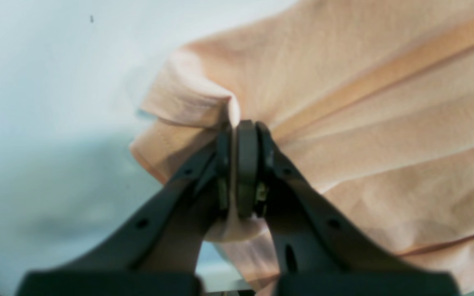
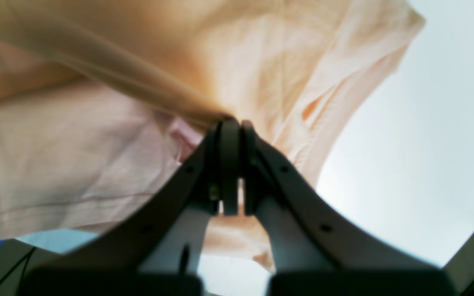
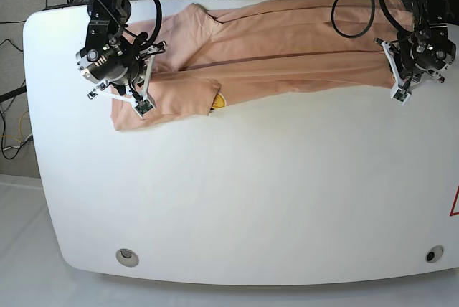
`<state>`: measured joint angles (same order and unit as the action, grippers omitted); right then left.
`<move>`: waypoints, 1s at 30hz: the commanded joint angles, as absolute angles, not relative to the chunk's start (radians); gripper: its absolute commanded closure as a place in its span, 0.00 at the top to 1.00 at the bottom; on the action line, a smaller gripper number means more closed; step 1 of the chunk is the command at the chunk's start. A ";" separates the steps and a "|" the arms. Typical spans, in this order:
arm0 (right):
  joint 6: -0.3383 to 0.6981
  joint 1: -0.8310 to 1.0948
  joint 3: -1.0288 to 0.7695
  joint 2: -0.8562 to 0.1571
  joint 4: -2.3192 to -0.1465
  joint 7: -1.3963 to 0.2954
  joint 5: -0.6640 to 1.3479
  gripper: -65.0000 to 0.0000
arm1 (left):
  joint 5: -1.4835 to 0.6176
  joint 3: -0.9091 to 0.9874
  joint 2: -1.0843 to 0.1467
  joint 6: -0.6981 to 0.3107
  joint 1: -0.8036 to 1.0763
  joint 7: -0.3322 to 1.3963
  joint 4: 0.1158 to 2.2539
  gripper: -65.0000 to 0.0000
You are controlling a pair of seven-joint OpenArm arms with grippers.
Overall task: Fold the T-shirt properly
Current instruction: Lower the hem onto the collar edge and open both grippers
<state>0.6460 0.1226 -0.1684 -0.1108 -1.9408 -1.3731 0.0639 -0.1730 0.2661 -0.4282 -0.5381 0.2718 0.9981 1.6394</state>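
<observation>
While both claws pinch T-shirt ends | table front bare (far edge crowded)

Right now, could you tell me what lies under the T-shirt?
Only the white table shows around the T-shirt, stretched between the shut left gripper and right gripper. Anything beneath is covered.

- T-shirt: soft peach cloth, matt, fine woven grain, creased into long folds, with stitched hems
- Small yellow tag on it: looks like cloth, too small to tell the finish
- Left gripper: dark matt plastic fingers, smooth, with small round holes
- Right gripper: the same dark matt plastic
- Table: white, smooth, with a faint sheen
</observation>
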 commanded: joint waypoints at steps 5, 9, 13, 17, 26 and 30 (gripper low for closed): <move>0.582 0.107 -0.173 -0.122 -1.879 -1.366 0.045 0.00 | -0.150 0.274 -0.447 -0.532 0.275 1.018 1.647 0.00; 0.572 0.107 -0.173 -0.120 -1.871 -1.353 0.045 0.08 | -0.150 0.274 -0.447 -0.533 0.275 1.018 1.649 0.00; 0.570 0.107 -0.173 -0.119 -1.877 -1.353 0.045 0.30 | -0.150 0.274 -0.447 -0.536 0.274 1.017 1.655 0.12; 0.570 0.108 -0.173 -0.119 -1.879 -1.353 0.045 0.63 | -0.151 0.274 -0.447 -0.538 0.274 1.013 1.656 0.36; 0.570 0.111 -0.173 -0.117 -1.931 -1.353 0.047 0.81 | -0.150 0.317 -0.447 -0.533 0.277 0.917 1.732 0.60; 0.570 0.105 -0.173 -0.116 -1.940 -1.353 0.050 0.80 | -0.153 0.348 -0.446 -0.538 0.272 0.914 1.738 0.60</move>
<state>0.5751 0.1173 -0.1692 -0.1104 -1.9167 -1.3617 0.0498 -0.1574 0.3233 -0.4232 -0.5396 0.2817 0.9195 1.7184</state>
